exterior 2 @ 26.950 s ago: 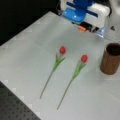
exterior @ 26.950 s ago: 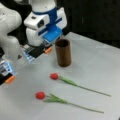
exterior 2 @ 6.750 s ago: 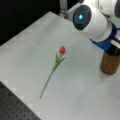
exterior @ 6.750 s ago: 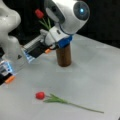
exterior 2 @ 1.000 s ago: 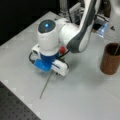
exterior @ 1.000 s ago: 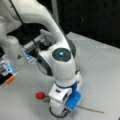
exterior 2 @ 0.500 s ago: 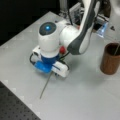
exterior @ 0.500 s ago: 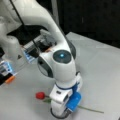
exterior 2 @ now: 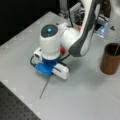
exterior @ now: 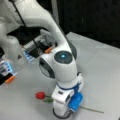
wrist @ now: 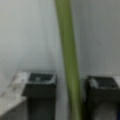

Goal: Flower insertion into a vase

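The gripper (wrist: 70, 86) is down at the table (exterior: 105, 65), straddling the stem (wrist: 67, 50) of a flower (exterior: 40, 95) that lies flat there. In the wrist view the stem runs straight up the frame between the two dark fingers (wrist: 41, 82), closer to the right one, with table showing in the gap on the left; the jaws are parted and not yet pressed on it, so the flower is bracketed rather than gripped. The stem's long axis thus crosses the line between the fingers about squarely. In a front view the red bloom pokes out at the view's left of the wrist and the bare stem end (exterior: 92, 109) trails toward the view's right, so the gripper sits over about the middle of the stem. The vase (exterior 2: 111, 59) stands upright, well apart from the gripper, toward a front view's right edge, and a thin stem seems already to rise in its mouth.
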